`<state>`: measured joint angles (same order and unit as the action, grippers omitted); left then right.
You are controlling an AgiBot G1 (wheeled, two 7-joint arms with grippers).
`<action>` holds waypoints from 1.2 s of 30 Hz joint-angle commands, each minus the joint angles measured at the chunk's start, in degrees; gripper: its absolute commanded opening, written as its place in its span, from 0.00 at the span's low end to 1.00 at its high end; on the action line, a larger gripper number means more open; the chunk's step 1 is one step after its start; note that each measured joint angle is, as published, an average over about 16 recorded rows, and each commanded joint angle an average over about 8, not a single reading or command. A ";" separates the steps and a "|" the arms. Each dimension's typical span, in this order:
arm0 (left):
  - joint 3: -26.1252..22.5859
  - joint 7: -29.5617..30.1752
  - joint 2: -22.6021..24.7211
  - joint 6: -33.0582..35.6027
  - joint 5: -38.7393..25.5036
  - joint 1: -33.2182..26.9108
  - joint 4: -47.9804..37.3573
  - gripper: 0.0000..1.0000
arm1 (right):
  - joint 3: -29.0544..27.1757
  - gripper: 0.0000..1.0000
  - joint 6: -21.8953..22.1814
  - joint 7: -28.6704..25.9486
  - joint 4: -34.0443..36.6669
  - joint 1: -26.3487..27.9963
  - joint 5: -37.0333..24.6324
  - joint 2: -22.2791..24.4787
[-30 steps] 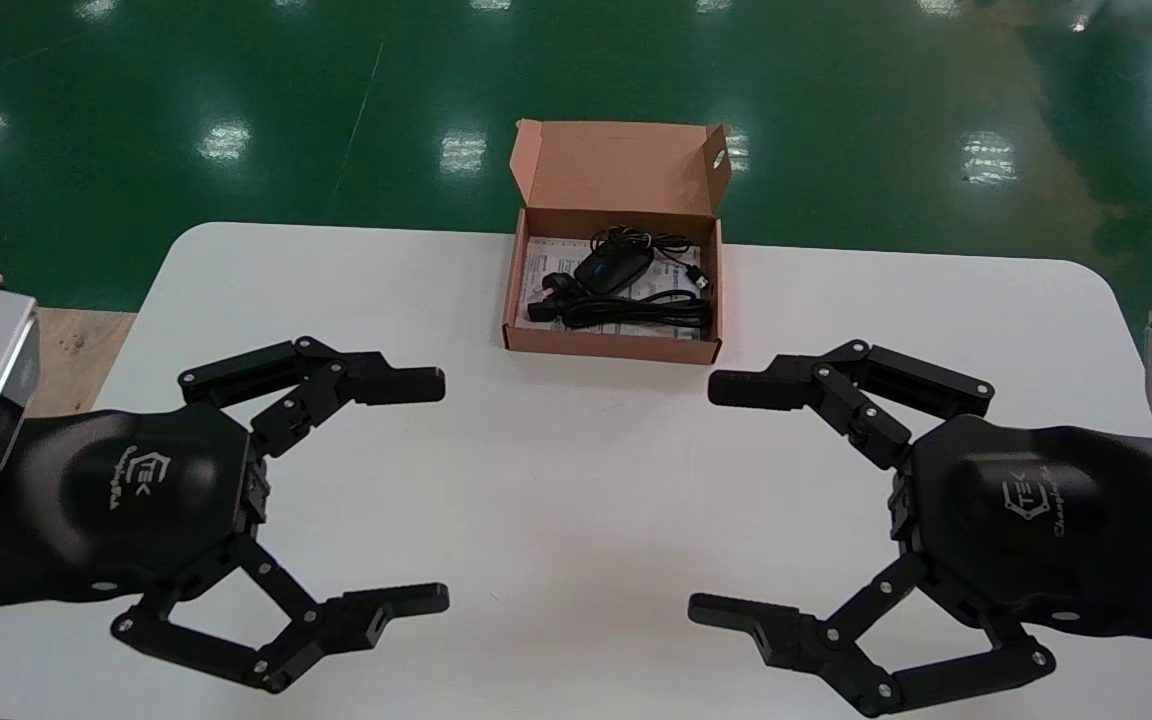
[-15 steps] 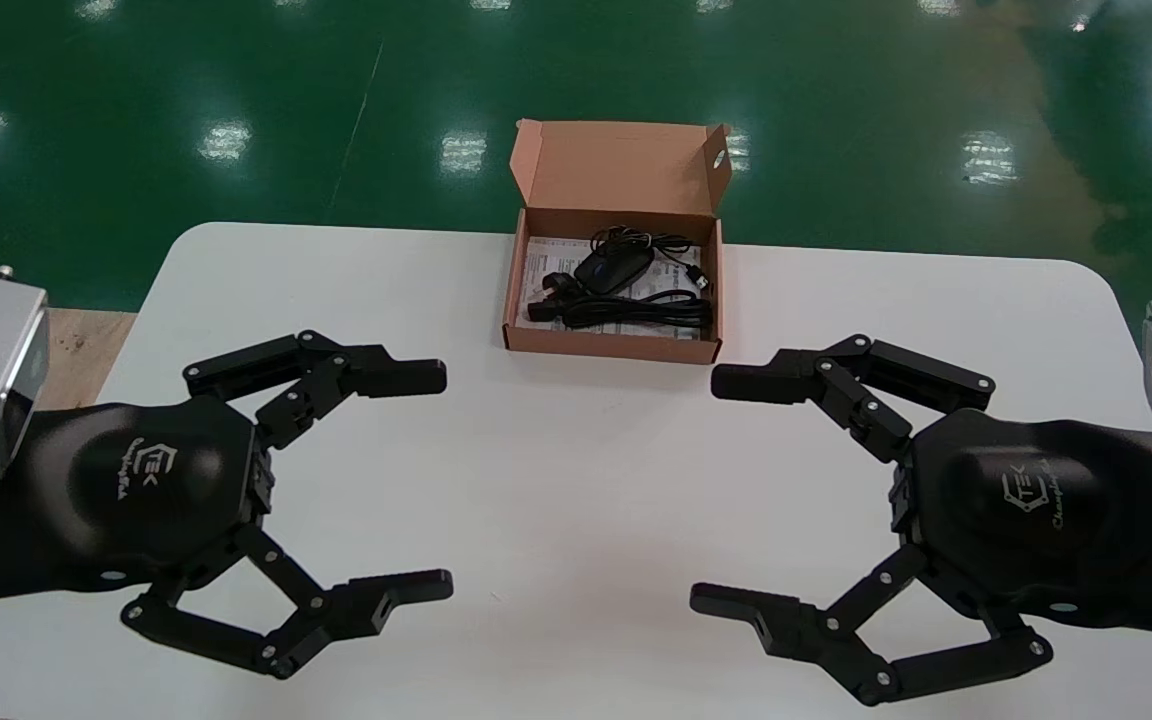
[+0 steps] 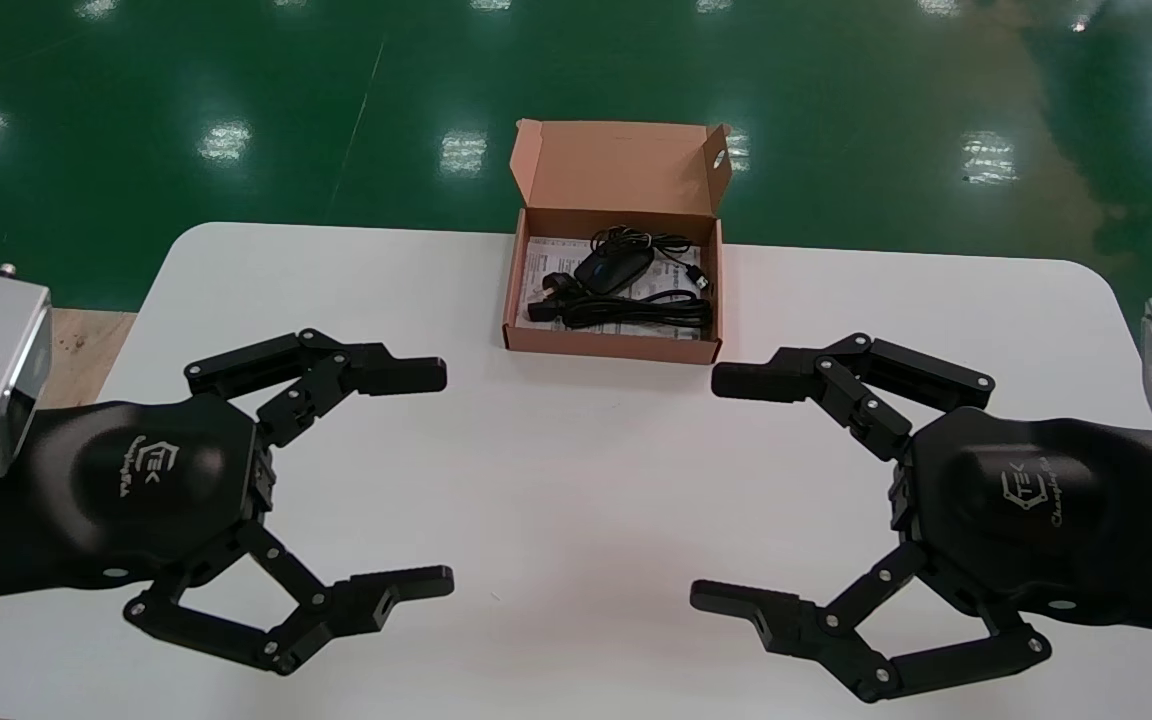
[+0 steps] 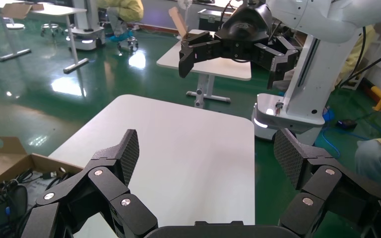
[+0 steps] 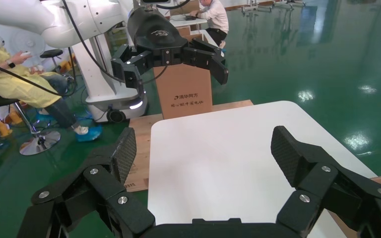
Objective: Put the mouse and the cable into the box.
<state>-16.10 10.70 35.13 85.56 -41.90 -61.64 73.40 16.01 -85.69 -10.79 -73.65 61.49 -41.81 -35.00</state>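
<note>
Head view: logged open brown cardboard box at the far middle of the white rounded desk, lid flap raised along the back edge. Found small black computer mouse inside the box, toward the back, lying on a white printed leaflet. Found black bundled cable inside too, just in front of the mouse, stretched across the box width. Spotted thin black cord bunched in loops behind the mouse. Could not tell whether mouse and cable bundle touched. Saw left gripper over the near left part of the desk, pointed inward, fingers spread wide apart, empty. Saw right gripper mirrored over the near right part, pointed inward, fingers likewise spread wide apart, empty. Placed both grippers well apart from each other and nearer than the box, with each far fingertip near a front corner of the box but not touching it. Noted glossy green floor beyond the desk. Left wrist view: confirmed wide gap between the textured left fingers, desk surface past them, box corner with the mouse to one side, right gripper facing back from across the desk. Right wrist view: confirmed same wide gap on the right fingers, desk surface beyond, left gripper facing back opposite.
</note>
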 commanded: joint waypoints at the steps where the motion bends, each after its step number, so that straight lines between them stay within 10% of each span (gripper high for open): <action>1: -0.01 0.00 0.01 -0.01 -0.01 -0.01 -0.01 1.00 | 0.01 1.00 0.01 0.01 0.01 0.01 -0.01 -0.01; 36: -0.06 0.00 0.07 -0.07 -0.06 -0.06 -0.09 1.00 | 0.01 1.00 0.01 0.05 0.09 0.07 -0.05 -0.02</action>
<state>-16.16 10.70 35.20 85.49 -41.96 -61.70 73.30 16.02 -85.67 -10.74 -73.55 61.55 -41.86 -35.01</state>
